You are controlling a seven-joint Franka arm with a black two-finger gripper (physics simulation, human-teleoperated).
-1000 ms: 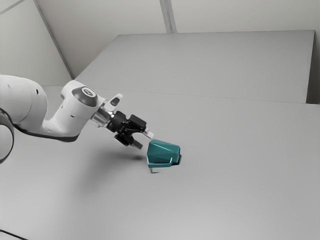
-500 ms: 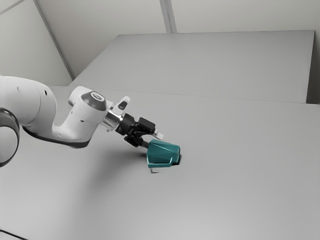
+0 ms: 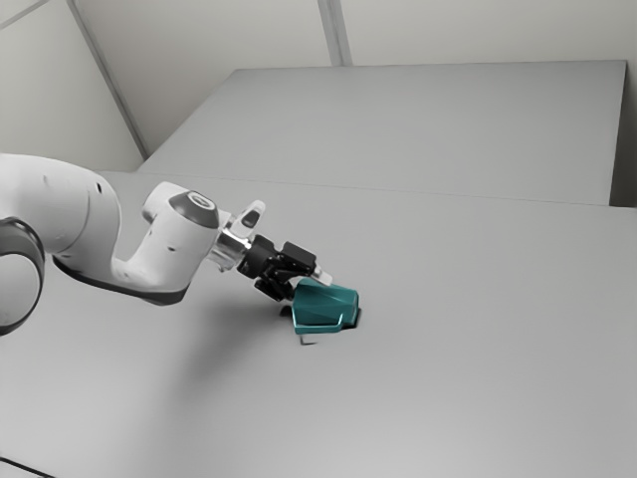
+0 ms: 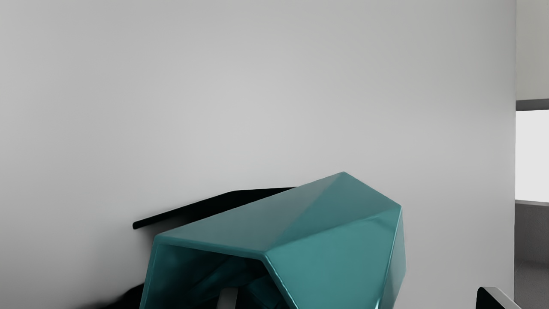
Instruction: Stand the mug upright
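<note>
The mug [image 3: 328, 306] lies on its side on the table [image 3: 468, 398], with its mouth toward the gripper [image 3: 311, 286]. The gripper is wide open and grips nothing. Of its 2 fingers, finger 1 [image 4: 227, 299] extends into the mug's mouth; finger 2 [image 4: 497, 297] stands outside the mug, apart from its wall.
</note>
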